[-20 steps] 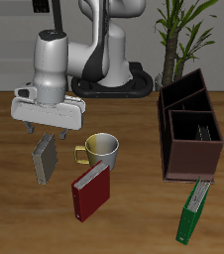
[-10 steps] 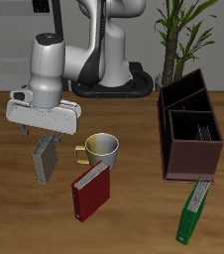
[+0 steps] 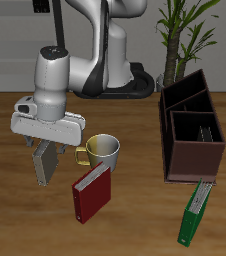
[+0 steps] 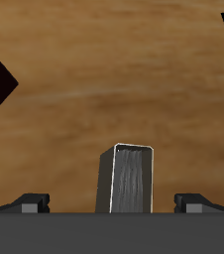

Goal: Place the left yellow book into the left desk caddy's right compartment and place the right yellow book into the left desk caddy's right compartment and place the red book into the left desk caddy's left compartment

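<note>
Exterior view: looked down from front and above, covering whole bench [image 3: 135, 215]. Wrist view: looked down close from hand [image 3: 45, 152]. Shared: grey book [image 3: 46, 165] [image 4: 132, 179] on bench.

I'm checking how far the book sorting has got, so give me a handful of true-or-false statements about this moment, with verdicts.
1. The gripper hangs directly over a small grey book lying on the table. True; the wrist view shows the book between the open fingers.
2. The red book is in the desk caddy. False; it lies on the table by the mug.
3. The green book lies in front of the caddy. True.
4. The gripper is carrying a book. False; the jaws are open and nothing is lifted.
5. The mug lies tipped over. False; it stands upright.
</note>
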